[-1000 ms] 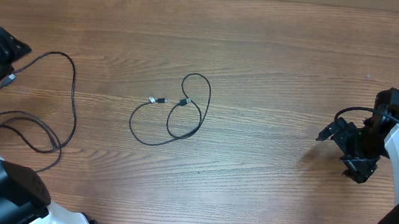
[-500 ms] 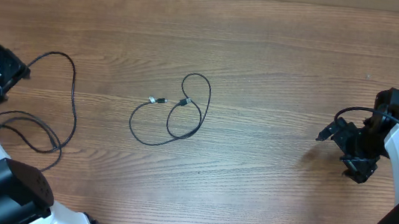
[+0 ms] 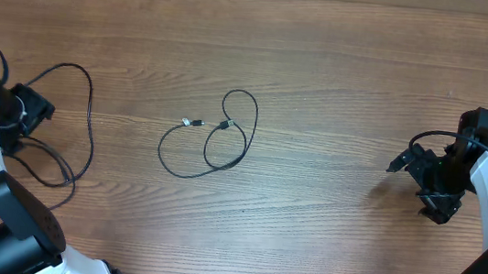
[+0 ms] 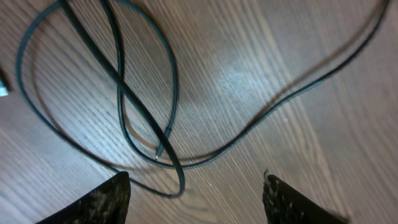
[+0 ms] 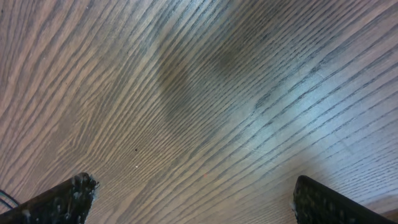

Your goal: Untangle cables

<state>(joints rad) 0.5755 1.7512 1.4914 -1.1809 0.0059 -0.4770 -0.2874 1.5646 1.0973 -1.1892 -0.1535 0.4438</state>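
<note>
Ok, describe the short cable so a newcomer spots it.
Start at the middle of the wooden table. The short cable lies there alone in small loops, silver-tipped plug on its left; the long cable sprawls far larger near the left edge.

Black cables (image 4: 120, 82) beneath the left gripper (image 4: 196, 190); table (image 5: 205, 93) brown with fine streaky wood grain; gripper fingers (image 4: 109, 202) black, speckled pale.

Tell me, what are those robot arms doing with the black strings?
They are meant to untangle cables. The left gripper hovers open over a long looping cable at the left of the table, holding nothing. A shorter cable lies curled in the middle, untouched. The right gripper hangs open over bare wood on the right.
</note>
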